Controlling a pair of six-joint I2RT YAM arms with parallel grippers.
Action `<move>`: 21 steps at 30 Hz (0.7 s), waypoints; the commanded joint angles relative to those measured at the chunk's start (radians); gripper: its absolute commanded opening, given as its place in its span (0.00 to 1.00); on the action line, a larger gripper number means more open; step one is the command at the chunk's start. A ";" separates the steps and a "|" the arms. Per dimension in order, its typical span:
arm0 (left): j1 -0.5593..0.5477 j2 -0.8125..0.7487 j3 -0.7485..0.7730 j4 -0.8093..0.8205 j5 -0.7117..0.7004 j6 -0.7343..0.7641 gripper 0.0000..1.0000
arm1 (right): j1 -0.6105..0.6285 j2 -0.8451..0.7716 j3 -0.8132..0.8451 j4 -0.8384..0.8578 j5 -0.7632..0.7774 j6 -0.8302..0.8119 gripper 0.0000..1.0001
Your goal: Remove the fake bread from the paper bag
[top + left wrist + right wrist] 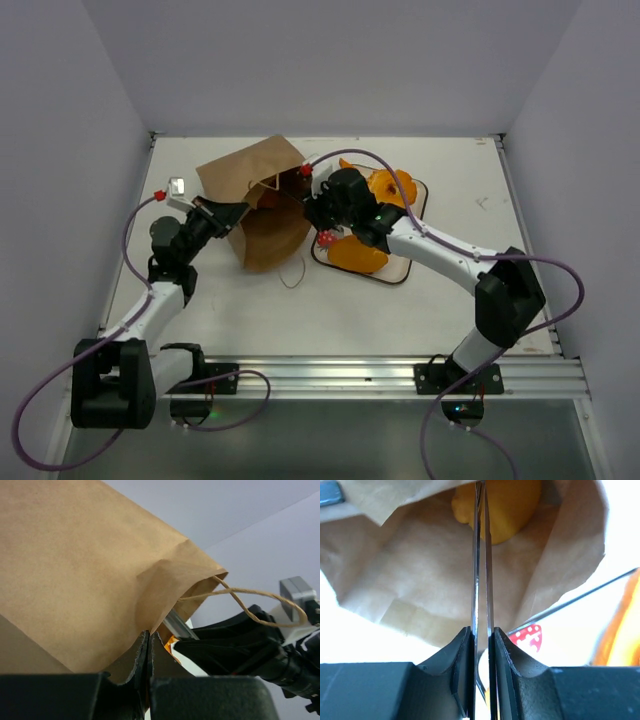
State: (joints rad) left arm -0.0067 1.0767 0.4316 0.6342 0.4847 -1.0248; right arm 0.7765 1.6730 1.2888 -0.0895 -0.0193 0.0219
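Observation:
The brown paper bag (262,205) lies on its side on the table, its mouth towards the tray. My left gripper (228,214) is shut on the bag's edge (100,580), with the jaws (150,636) pinching the paper. My right gripper (318,208) is at the bag's mouth, shut on a pair of thin metal tongs (481,555). The tong blades are almost together and reach into the bag (410,580) towards a yellow-orange bread piece (507,505) deep inside. Other orange bread pieces (390,188) and an oval loaf (358,255) lie on the tray.
The strawberry-print tray (404,272) sits just right of the bag; its red print shows in the right wrist view (530,636). The bag's string handle (292,275) loops onto the table, and another loop (250,607) hangs before my right arm (250,652). White walls enclose the table.

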 commanded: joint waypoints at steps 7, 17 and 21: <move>0.007 0.089 0.062 0.096 -0.020 0.031 0.01 | -0.020 -0.113 -0.059 -0.012 -0.085 -0.014 0.00; 0.007 0.062 0.072 0.082 0.009 0.022 0.01 | -0.020 -0.025 -0.017 -0.044 -0.045 -0.007 0.06; 0.007 0.049 0.064 0.088 0.008 0.006 0.01 | -0.019 -0.016 -0.005 -0.055 -0.038 -0.007 0.15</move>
State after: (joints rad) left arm -0.0067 1.1568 0.4679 0.6704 0.4870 -1.0107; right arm 0.7536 1.6566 1.2331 -0.1608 -0.0692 0.0219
